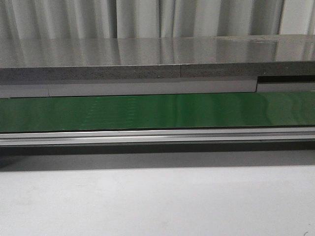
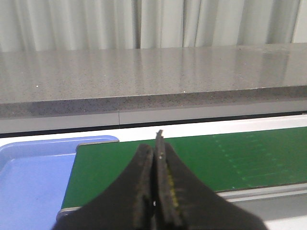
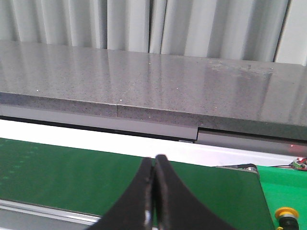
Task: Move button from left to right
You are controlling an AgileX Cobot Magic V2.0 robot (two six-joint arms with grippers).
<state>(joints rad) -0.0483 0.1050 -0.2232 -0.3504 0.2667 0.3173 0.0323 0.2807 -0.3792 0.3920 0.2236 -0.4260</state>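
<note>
Both arms idle above the green conveyor belt [image 1: 147, 112], nothing gripped. Left tool [image 2: 156, 184] pressed closed and empty, over the belt's end beside a blue tray [image 2: 33, 177]. Right tool [image 3: 154, 191] likewise closed, empty. The button [image 3: 286, 212], yellow cap showing, sits at the frame edge past the belt's end plate in the right wrist view; absent from the front view. No approach yet, judging by this

The small push-button with a round yellow-orange mushroom cap [image 3: 287, 212] stood upright on a dark body, only partly in view at the picture's edge. It sat on a green surface [image 3: 280, 191] off to one side of the right arm's jaws, well apart from them.
</note>
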